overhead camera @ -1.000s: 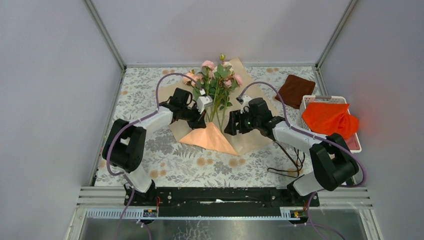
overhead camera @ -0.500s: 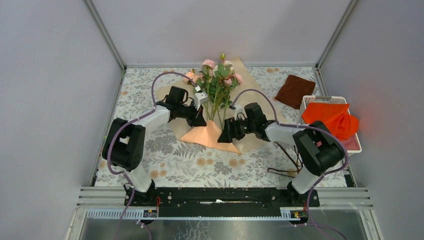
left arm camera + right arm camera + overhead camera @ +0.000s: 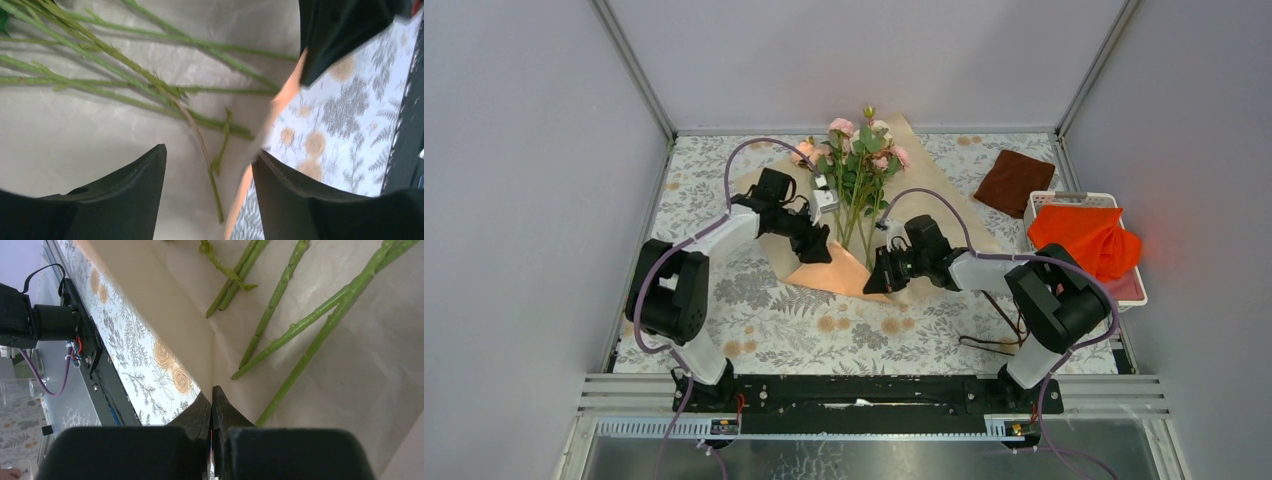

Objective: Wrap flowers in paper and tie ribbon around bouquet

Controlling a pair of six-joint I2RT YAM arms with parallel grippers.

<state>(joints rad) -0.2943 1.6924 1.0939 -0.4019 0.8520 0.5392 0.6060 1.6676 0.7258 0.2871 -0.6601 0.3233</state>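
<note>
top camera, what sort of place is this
Likely a robot lab cell dressed as a florist's bench: plain grey walls box in a floral-cloth table, the left arm and right arm sit on a rail, and flowers lie on paper.

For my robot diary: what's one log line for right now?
left tool open over stems | right tool shut on paper | flowers on paper

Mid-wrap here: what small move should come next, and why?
Probably the left claw should close on the left end of the peach-orange kraft paper sheet's fold, while the right claw holds its pinched edge still. It is shut on that edge, the stems lie bare, and the left claw stands open, gripping nothing.
</note>
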